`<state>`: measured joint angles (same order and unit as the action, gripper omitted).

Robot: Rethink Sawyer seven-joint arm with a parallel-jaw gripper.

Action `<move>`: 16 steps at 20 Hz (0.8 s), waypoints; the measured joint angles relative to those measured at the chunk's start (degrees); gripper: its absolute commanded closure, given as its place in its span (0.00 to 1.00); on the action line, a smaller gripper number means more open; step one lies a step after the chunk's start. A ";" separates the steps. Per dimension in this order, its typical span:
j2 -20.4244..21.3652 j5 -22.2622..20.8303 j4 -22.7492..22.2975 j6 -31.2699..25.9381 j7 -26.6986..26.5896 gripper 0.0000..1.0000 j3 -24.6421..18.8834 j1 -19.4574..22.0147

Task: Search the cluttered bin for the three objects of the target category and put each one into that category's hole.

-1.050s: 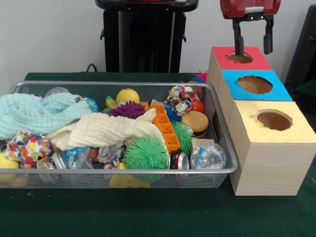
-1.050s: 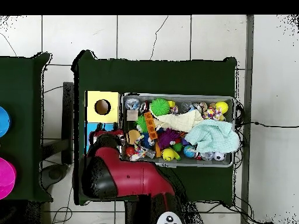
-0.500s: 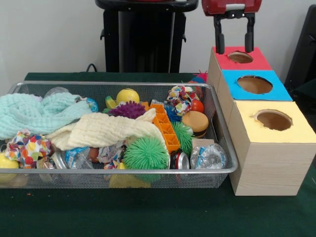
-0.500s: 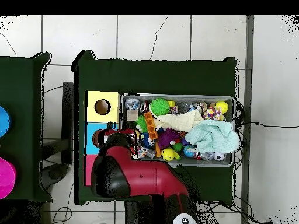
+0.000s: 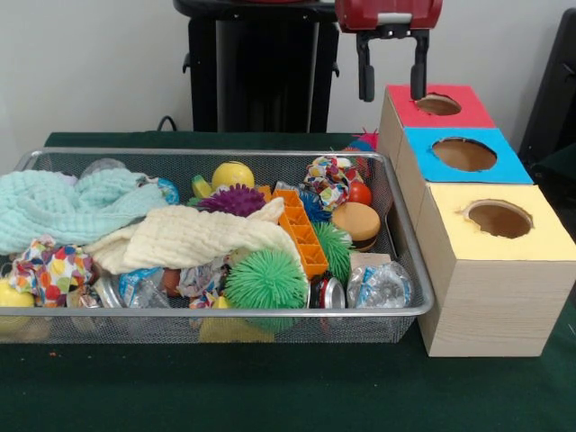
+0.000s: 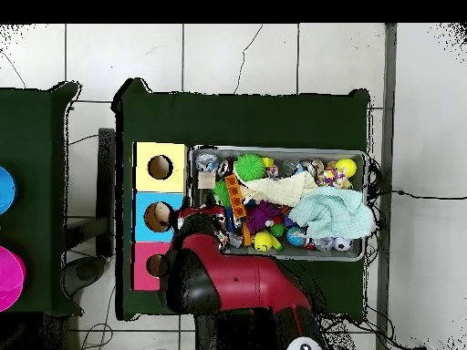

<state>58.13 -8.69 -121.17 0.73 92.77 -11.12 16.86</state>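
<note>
Light: even, diffuse, bright | Shadows: soft, faint beneath bin front rim and by boxes | Glare: small highlights on foil items at bin's front right corner | Focus: front view slightly soft; overhead view coarser, small items indistinct

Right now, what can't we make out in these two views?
- Front view: whatever lies under the cream cloth and the mint cloth in the bin.
- Front view: the inside of the red, blue and yellow holes, too dark to see.
- Overhead view: the gripper and the bin's nearest corner, covered by the arm.
</note>
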 measured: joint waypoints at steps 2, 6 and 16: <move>-0.09 -0.65 -0.21 0.01 0.00 0.00 0.00 0.14; -0.55 -1.53 -0.81 0.01 0.00 0.00 0.00 0.21; -2.32 -2.26 -2.93 0.01 0.00 0.00 -0.01 0.28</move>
<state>55.81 -10.95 -124.11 0.74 92.77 -11.13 17.14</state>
